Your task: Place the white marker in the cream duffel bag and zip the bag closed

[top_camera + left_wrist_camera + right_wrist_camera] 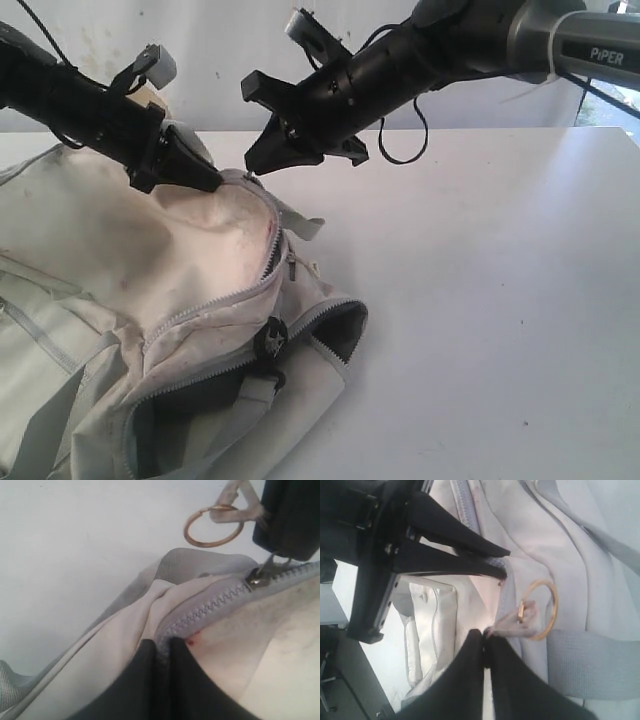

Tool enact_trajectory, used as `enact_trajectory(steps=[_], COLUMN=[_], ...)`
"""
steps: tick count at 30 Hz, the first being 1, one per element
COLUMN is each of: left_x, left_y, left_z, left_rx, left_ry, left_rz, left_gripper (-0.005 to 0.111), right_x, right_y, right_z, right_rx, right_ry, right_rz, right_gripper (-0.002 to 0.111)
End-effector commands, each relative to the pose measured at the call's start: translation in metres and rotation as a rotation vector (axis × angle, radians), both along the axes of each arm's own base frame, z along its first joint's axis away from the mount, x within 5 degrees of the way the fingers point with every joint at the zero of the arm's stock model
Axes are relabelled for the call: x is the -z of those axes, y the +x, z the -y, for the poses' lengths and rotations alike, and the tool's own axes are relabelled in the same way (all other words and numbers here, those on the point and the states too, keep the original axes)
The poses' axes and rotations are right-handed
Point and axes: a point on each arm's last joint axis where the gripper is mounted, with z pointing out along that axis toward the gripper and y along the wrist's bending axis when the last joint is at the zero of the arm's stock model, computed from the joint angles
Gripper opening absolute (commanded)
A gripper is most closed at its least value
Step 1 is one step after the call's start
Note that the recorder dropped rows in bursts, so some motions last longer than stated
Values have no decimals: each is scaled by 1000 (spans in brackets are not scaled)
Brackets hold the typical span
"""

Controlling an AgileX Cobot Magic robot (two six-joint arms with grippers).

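**A:** Bag [150, 260] handling?

**B:** Soft, floppy cloth. It probably bunches when tugged, so brace the zip [210, 607] tape and draw by the pull [267, 567].

**A:** Arms?

**B:** Left gripper [161, 644] angles down, pressed together on the tape at the bag's top. Right gripper [484, 636] reaches across just beside it, clamped on the pull, near the ring [540, 611].

**A:** Marker?

**B:** It shows in no view, so I can't tell if it's inside. The bag lies on the tabletop [480, 300].
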Motion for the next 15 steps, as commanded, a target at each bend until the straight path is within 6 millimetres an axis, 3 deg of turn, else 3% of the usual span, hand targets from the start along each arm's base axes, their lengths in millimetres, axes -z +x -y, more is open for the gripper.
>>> enact_trajectory(steps=[1, 7, 15], left_x=[5, 4, 6], left_y=[-1, 2, 8], left_z=[-4, -18, -35], left_rx=[2, -77, -203], left_ry=[58, 69, 113], left_rz=[-17, -52, -92], left_gripper=[0, 0, 0], right_x=[1, 1, -14], right_y=[-3, -4, -7], right_z=[3, 9, 25], right_rx=[-4, -15, 4], right_ry=[-47, -70, -123], right_rz=[-27, -56, -35], right_gripper=[0, 0, 0])
